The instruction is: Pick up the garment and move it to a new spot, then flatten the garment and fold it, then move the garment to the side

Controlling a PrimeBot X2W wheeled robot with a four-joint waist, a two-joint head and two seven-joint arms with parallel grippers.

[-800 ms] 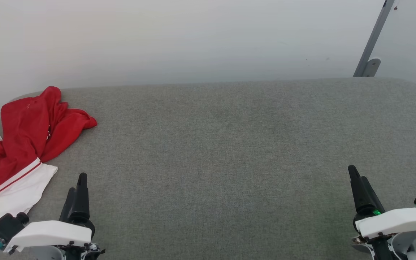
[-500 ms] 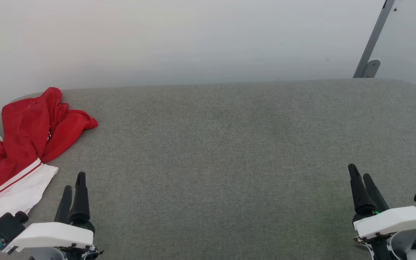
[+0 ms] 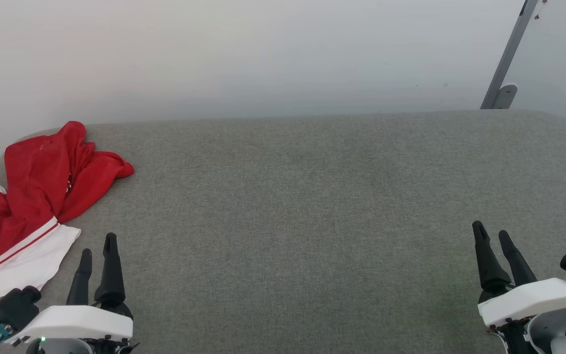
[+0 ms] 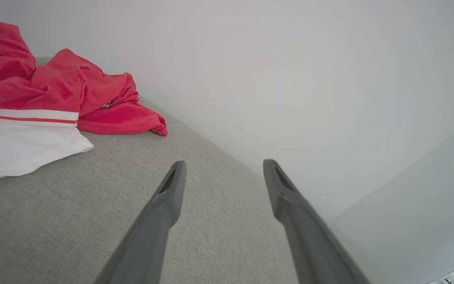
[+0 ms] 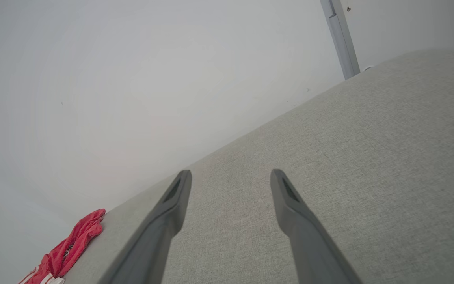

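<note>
The garment [image 3: 32,196], bright red with a white sleeve panel and red-and-white stripe trim, lies crumpled at the far left end of the grey padded surface [image 3: 312,196]. It shows again in the left wrist view as the garment [image 4: 45,90] at upper left, and small in the right wrist view as the garment [image 5: 69,248]. My left gripper [image 3: 99,244] stands open at lower left, just right of the white panel and apart from it, with nothing between its fingers. Far off at lower right, my right gripper [image 3: 490,232] is open and holds nothing.
A pale wall runs behind the grey surface. A grey metal strut [image 3: 506,59] with a bracket leans at the back right corner. The surface's rounded corners show at far left and far right.
Both grippers are still open: each pair of fingers has stayed apart. The grippers' fingertips sit slightly higher in the head view, and that view has shifted a little.
</note>
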